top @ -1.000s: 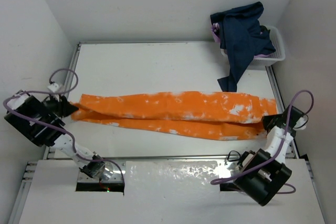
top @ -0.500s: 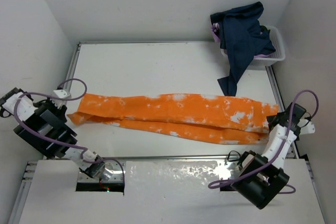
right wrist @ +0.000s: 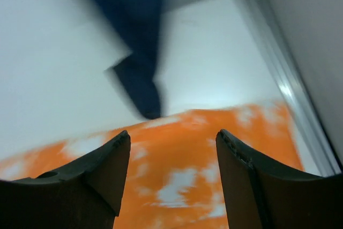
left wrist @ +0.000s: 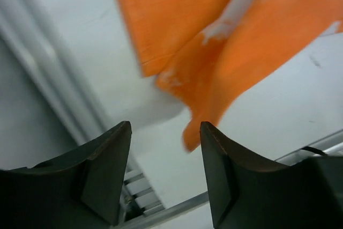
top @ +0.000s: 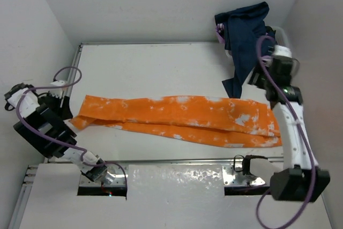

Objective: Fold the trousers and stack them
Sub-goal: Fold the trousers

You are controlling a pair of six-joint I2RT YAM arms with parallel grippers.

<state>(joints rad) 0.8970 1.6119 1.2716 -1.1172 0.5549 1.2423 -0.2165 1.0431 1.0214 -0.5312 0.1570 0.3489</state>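
Observation:
The orange trousers (top: 177, 113) with white splotches lie folded lengthwise in a long strip across the table, from the left rail almost to the right rail. My left gripper (top: 63, 104) sits just off their left end. In the left wrist view it (left wrist: 163, 127) stands open and empty, with the orange cloth end (left wrist: 214, 41) just beyond the fingertips. My right gripper (top: 254, 81) hangs raised above the strip's right end. The right wrist view shows it (right wrist: 174, 132) open, with the trousers (right wrist: 203, 148) below and nothing between the fingers.
A dark navy garment (top: 246, 30) hangs out of a white basket (top: 283, 52) at the back right. Its tip (right wrist: 142, 84) reaches down to the table close to the trousers' far edge. Metal rails (left wrist: 48, 79) border the table.
Both grippers have let go of the trousers' ends, and the cloth has settled onto the table. The right arm has swung up and toward the back right. The left gripper has widened.

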